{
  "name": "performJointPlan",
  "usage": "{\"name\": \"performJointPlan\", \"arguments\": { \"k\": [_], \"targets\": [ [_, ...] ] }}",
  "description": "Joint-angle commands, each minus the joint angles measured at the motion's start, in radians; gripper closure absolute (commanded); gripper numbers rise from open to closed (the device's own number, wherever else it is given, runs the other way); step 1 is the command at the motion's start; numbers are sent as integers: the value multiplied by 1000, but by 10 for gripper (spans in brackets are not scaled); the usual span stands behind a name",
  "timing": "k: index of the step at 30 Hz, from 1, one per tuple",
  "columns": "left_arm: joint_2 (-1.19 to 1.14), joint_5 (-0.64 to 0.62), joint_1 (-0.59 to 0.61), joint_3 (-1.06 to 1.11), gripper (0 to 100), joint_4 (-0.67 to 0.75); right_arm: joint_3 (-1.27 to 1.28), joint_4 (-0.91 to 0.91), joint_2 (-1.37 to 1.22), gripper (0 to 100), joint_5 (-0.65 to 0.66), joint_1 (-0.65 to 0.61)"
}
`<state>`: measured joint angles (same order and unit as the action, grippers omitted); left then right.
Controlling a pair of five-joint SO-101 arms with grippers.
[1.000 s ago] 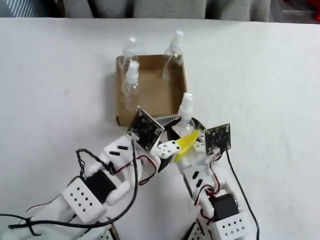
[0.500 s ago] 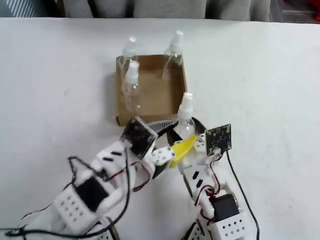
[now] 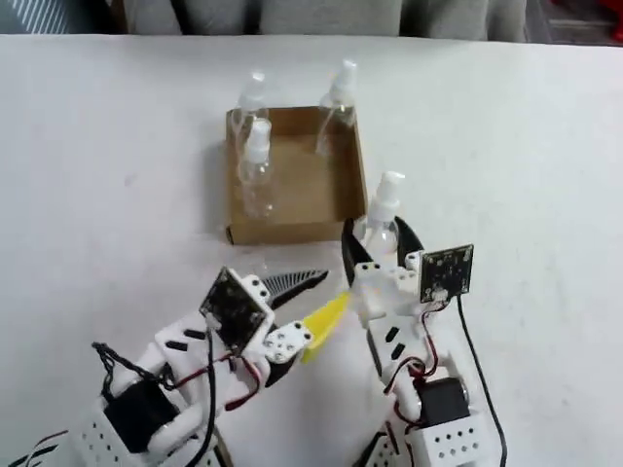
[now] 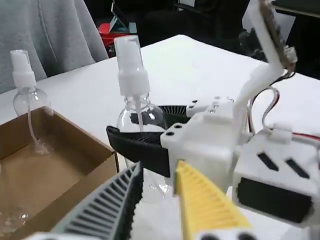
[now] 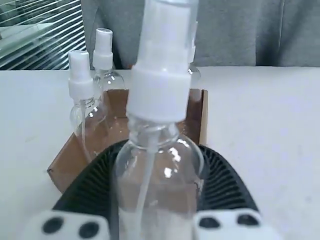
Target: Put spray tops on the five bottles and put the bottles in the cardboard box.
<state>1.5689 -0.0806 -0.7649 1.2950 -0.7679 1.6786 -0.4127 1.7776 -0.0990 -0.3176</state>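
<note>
your left tool (image 3: 334,287) has backed off, jaws apart. your right tool (image 3: 378,241) grips the clear plastic bottle with white spray top (image 3: 384,216), just beside the brown cardboard box (image 3: 292,233). boxing it looks next.

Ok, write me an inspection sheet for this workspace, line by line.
Surface: white table, with the box near its middle.
Job's things: cardboard box is open, with three bottles with spray tops standing in it. A fourth bottle, also topped, is upright by the box's near corner.
Clutter: nothing seen.
Hands: right hand is shut on the fourth bottle. Left hand is open and empty beside it.
Cables: red and black wires run along both arms, away from the box.
Surroundings: grey fabric beyond the far edge.
</note>
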Motion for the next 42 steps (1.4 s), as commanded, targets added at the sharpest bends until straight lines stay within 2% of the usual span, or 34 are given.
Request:
{"name": "performJointPlan", "arguments": {
  "k": [1, 6, 11, 17, 27, 32, 38, 42],
  "targets": [
    [21, 2, 7, 9, 963, -3, -68, 30, 8, 982, 17, 16],
    [22, -86, 5, 31, 980, -2, -149, 38, 5, 982, 86, 8],
    [22, -87, 4, 32, 979, -6, -221, 38, -1, 982, 91, 10],
    [22, -84, -122, 77, 979, 0, -261, 64, -1, 982, 83, -21],
    [22, -87, -133, 256, 979, 345, -296, 71, -1, 982, -12, -122],
    [22, -87, -139, 256, 980, 367, -259, 51, 5, 982, -109, -127],
    [22, -81, -133, 261, 980, 373, -232, 21, 7, 982, -120, -208],
    [16, -81, -71, 308, 980, 494, -235, -8, 8, 982, -121, -219]
  ]
}}
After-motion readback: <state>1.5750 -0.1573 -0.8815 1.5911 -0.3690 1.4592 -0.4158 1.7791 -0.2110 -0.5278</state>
